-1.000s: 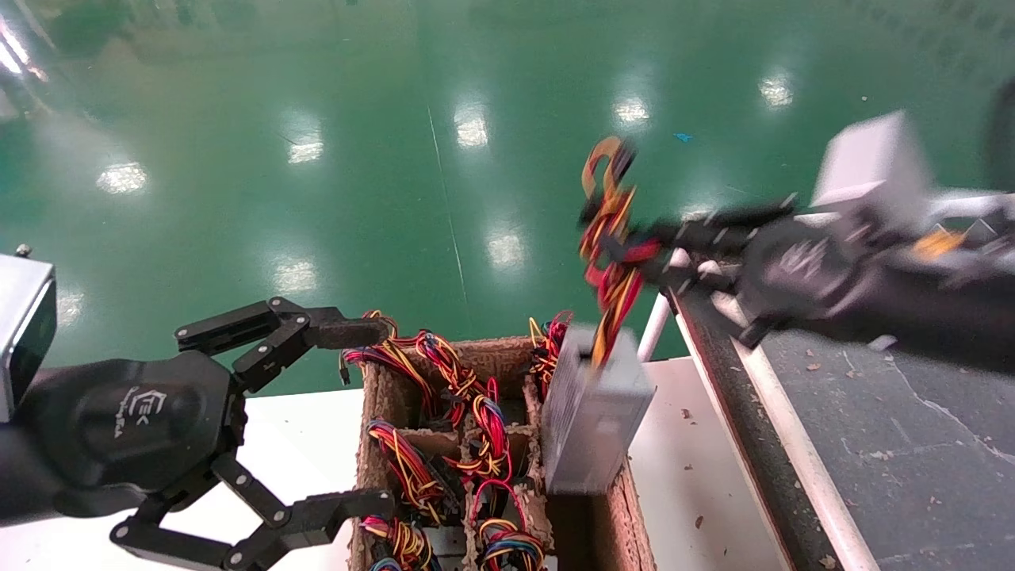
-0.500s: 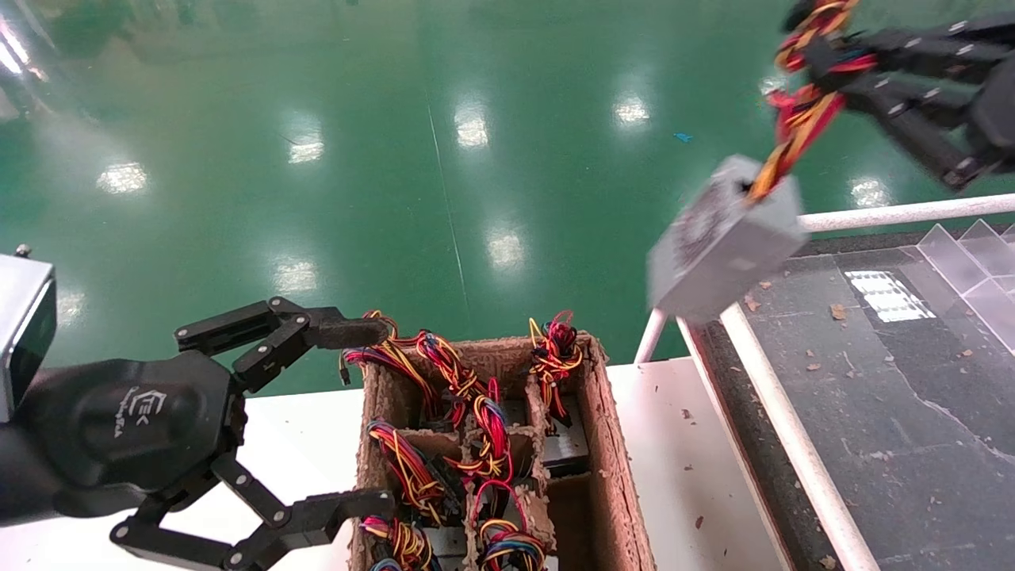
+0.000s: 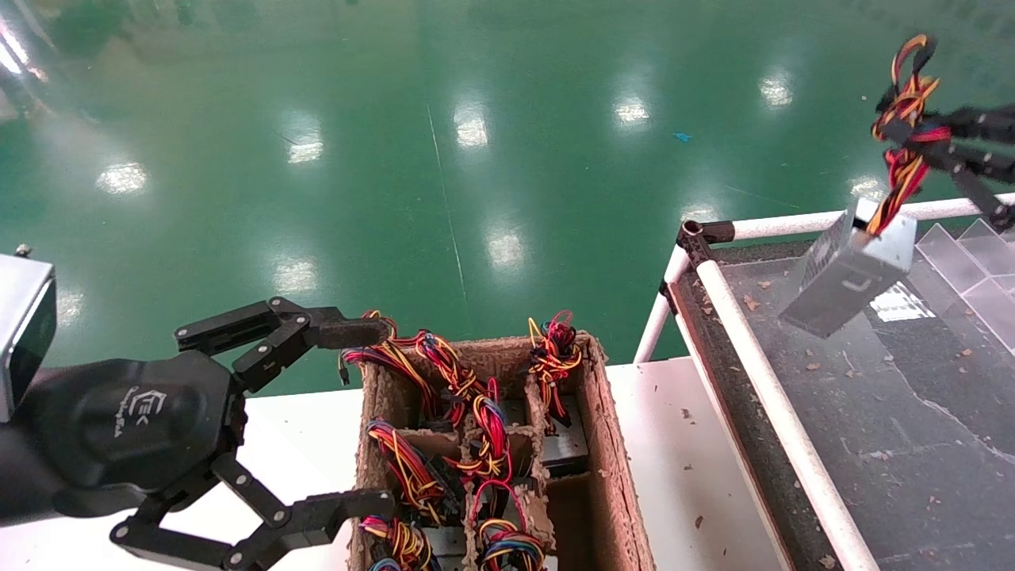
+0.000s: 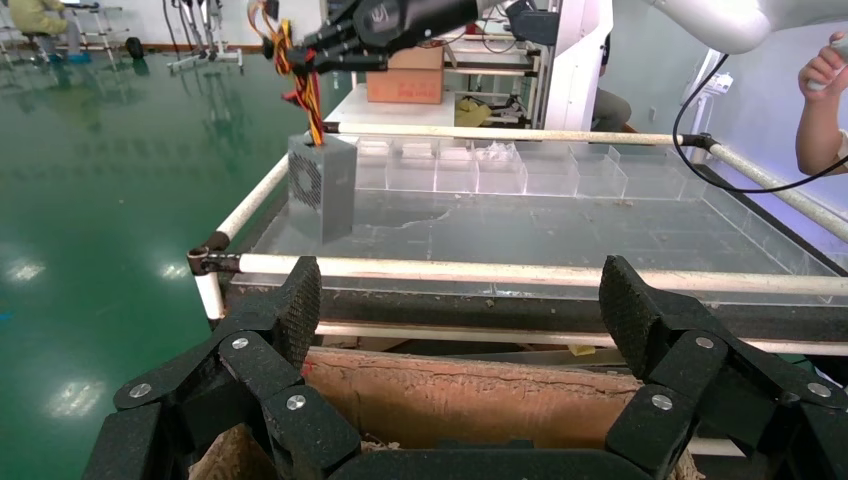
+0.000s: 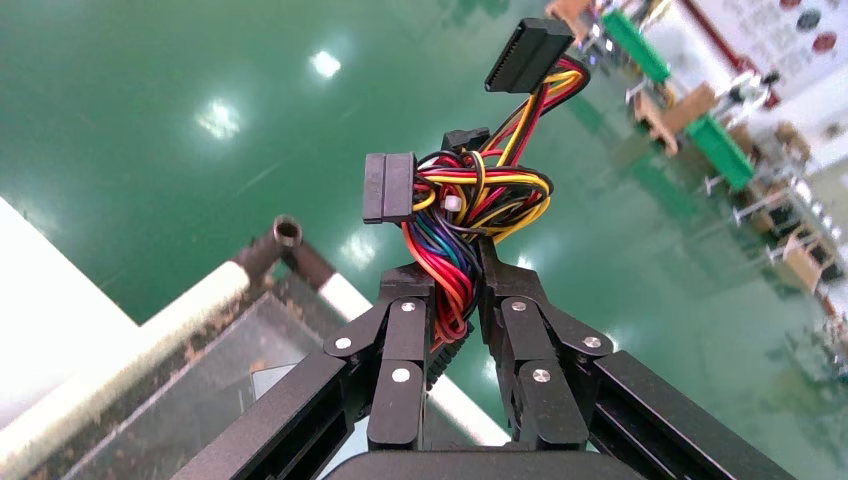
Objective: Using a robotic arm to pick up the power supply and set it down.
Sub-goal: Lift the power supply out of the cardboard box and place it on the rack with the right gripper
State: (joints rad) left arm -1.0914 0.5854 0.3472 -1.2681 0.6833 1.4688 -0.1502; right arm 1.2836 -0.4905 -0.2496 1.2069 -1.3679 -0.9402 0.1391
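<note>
Power supply (image 3: 848, 274) hangs tilted below right gripper (image 3: 912, 139), clamped on its wires; left gripper (image 3: 349, 416) idle, splayed.

Matt grey sheet-metal power supply (image 3: 848, 274), rough pulp-cardboard carton (image 3: 607, 444), glossy green floor (image 3: 396, 159), seemingly clear-plastic trays (image 4: 500, 170).

Power supply (image 3: 847, 279): grey metal, one face perforated; wire bundle (image 3: 902, 131) red, yellow, orange, black, with blue and purple strands in the right wrist view. Carton (image 3: 604, 468): brown pulp cardboard. Floor (image 3: 396, 159): glossy green. Left gripper (image 3: 349, 416): black, white logo.
</note>
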